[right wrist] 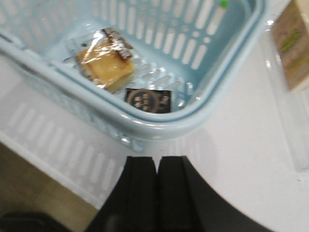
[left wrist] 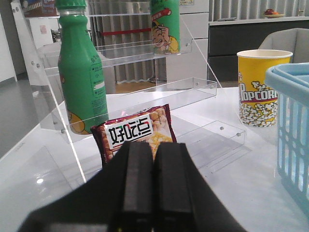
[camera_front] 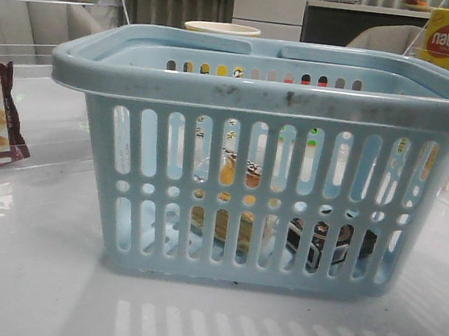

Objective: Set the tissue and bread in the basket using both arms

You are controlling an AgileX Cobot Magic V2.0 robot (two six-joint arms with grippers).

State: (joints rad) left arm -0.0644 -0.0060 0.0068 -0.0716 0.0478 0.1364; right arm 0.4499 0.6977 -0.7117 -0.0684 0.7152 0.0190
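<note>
Right wrist view: bread (right wrist: 105, 65) and tissue (right wrist: 147, 100) inside basket (right wrist: 159, 123)

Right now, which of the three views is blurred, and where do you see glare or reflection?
Right wrist view: soft blur overall, the tissue markings unreadable, glare on the bread wrapper. Front view: fairly sharp, the glossy table mirrors the basket slots. Left wrist view: background sharp, the shut left gripper close and dark.

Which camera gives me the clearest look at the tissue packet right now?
The right wrist view: it looks down into the basket, showing the tissue flat on the floor beside the bread. The front view glimpses it only through side slots. The left wrist view misses it.
</note>
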